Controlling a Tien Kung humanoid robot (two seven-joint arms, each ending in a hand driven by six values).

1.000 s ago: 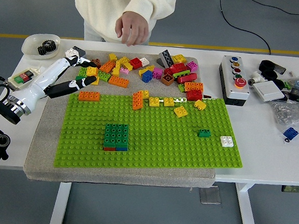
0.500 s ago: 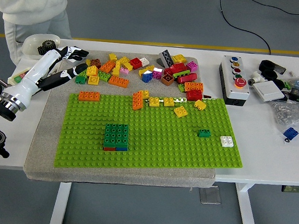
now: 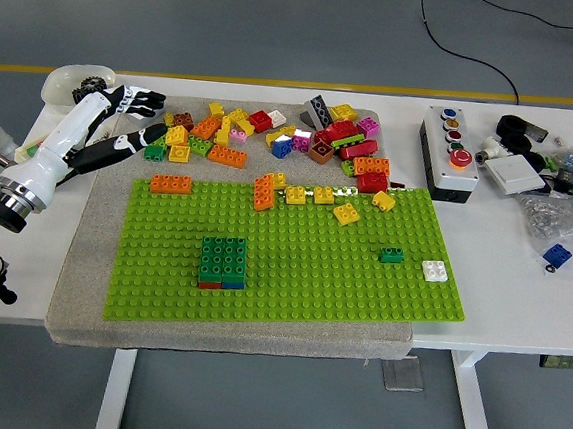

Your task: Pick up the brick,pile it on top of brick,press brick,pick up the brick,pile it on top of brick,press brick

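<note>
- The left hand (image 3: 124,120) hangs just past the far left corner of the green board (image 3: 289,295). Its fingers are spread apart and it holds nothing.
- The right hand is not in the picture.
- A pile of loose bricks (image 3: 273,138) lies along the far edge of the green board, in red, yellow, orange, pink, blue and green.
- The nearest ones to the hand are a green brick (image 3: 156,150) and a yellow brick (image 3: 176,136), just beside its fingers.
- A green stack (image 3: 222,262) sits on the green board, toward the near left part. It has dark green on top and thin red and blue at the bottom.
- The bricks look small, light and hard. They will not squash or break.
- Their smooth sides could slip, so I would pinch a brick on two flat sides, not on the bumps.
</note>
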